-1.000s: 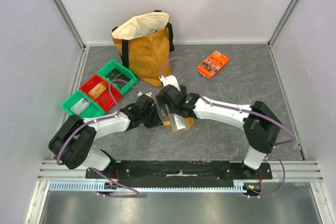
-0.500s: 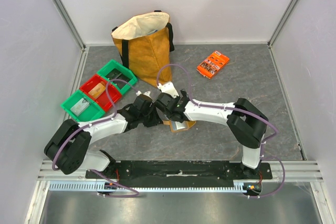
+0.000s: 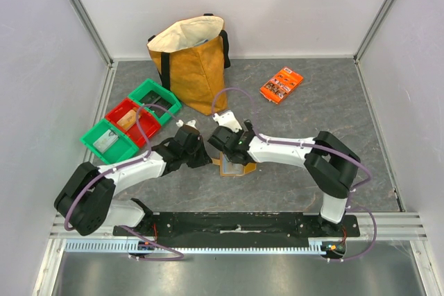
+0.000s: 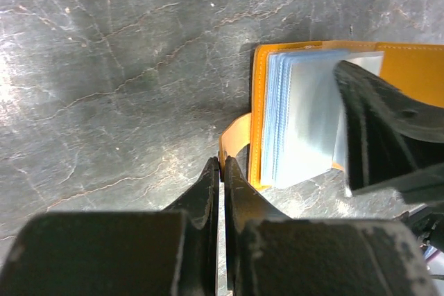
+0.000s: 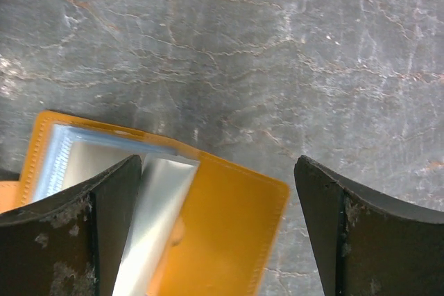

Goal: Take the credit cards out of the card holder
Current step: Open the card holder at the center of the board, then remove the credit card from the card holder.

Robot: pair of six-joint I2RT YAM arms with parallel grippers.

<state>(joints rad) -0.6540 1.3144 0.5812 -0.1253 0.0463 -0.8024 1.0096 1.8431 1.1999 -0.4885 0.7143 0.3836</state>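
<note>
The tan-brown card holder (image 3: 234,168) lies open on the table between the two grippers. My left gripper (image 4: 222,166) is shut on the holder's closing strap (image 4: 234,136) at its left edge. The pale blue-grey pockets (image 4: 302,123) are fanned upward. My right gripper (image 5: 218,171) is open and hovers over the holder (image 5: 222,227); one finger (image 5: 76,233) rests against a pale pocket sheet (image 5: 152,206), the other finger (image 5: 374,233) stands off past the holder's right edge. I cannot tell any credit card apart from the pockets. In the top view the grippers sit at left (image 3: 201,158) and right (image 3: 227,149).
A tan tote bag (image 3: 191,64) stands at the back. A bright orange printed packet (image 3: 281,84) lies at the back right. Green and red bins (image 3: 128,126) sit to the left, near the left arm.
My right gripper has dropped lower onto the holder and its arm has folded back. The holder, tilted up before, now lies flatter. My left gripper has shifted slightly left and stays shut.
</note>
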